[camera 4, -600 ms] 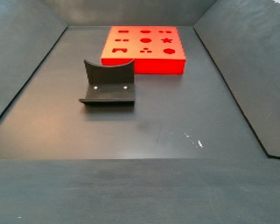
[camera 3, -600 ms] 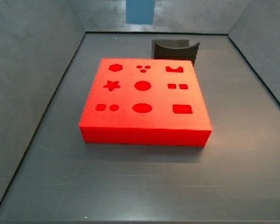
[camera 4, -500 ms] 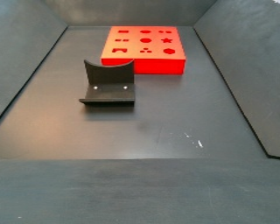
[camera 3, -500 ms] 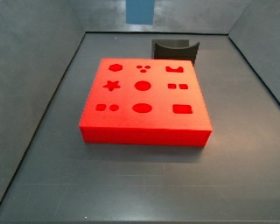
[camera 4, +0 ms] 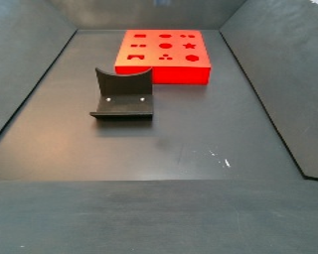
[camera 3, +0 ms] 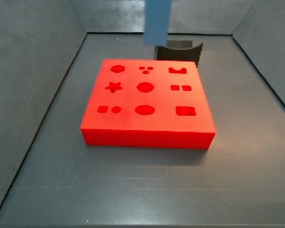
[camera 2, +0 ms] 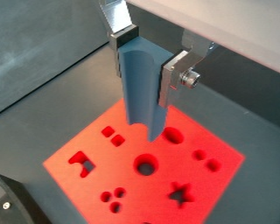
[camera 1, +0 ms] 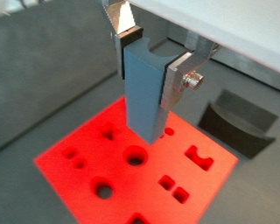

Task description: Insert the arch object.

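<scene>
My gripper [camera 1: 154,63] is shut on the arch object [camera 1: 143,87], a tall blue-grey bar with a semicircular groove along one side. It hangs upright between the silver fingers in both wrist views [camera 2: 140,87], above the red board [camera 1: 101,153]. The bar's lower end hovers over the board's middle holes [camera 2: 130,140], not touching. In a side view only the bar [camera 3: 158,20] shows, near the board's far edge [camera 3: 145,111]; the gripper itself is above the frame. The arch-shaped hole [camera 3: 177,69] is at the board's far right corner. The other side view shows the board [camera 4: 162,71] without the gripper.
The dark fixture [camera 3: 177,49] stands on the floor just behind the board; it also shows in the other side view [camera 4: 122,94] and in both wrist views [camera 1: 241,118] [camera 2: 8,201]. Grey walls enclose the dark floor [camera 4: 189,149].
In the side view the blue-grey bar has shifted right and come lower into the frame, nearer the board's far edge. Board and fixture have not moved.
</scene>
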